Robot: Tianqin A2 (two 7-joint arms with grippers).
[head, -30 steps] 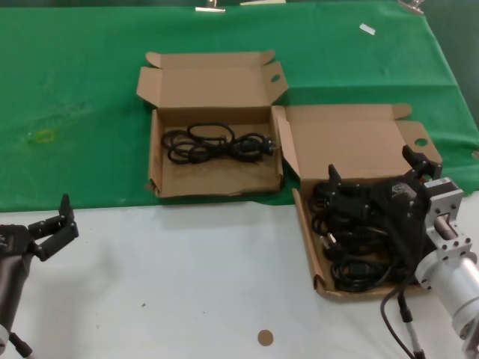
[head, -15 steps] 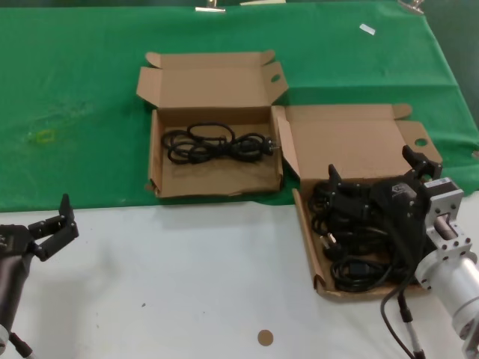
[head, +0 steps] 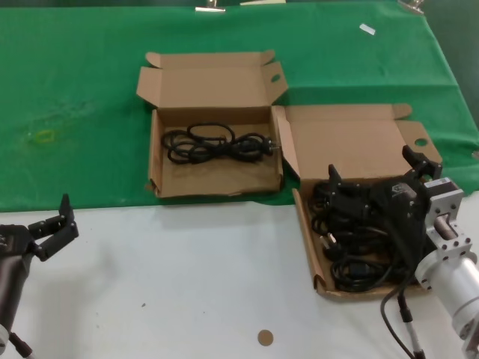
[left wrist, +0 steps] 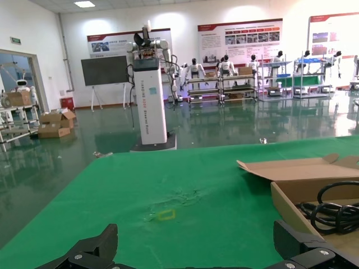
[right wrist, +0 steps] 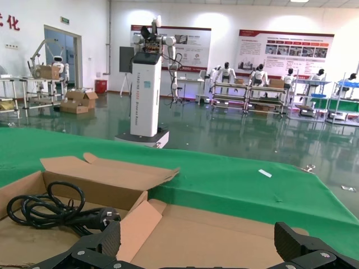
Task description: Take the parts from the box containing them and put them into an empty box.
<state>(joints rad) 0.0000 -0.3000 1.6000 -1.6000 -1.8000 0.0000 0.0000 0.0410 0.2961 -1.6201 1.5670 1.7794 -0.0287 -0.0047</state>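
From the head, we see one cable bundle (head: pixel 215 145) already in the squarer box (head: pixel 159 153); several parts (head: pixel 352 254) remain in the low-walled box (head: pixel 308 243), beneath our right tool (head: pixel 374 173), spread wide. Our left tool (head: pixel 54 221) waits open over the surface (head: pixel 187 277). Both wrist views confirm the spread fingers.

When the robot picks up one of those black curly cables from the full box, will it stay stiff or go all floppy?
Probably floppy: the cables are thin, looped cords, so loops would likely sag. They lie tangled in the right box, so one might drag its neighbours up. The plug ends look chunkier, so they may dangle lowest. The right gripper hangs open above the pile.
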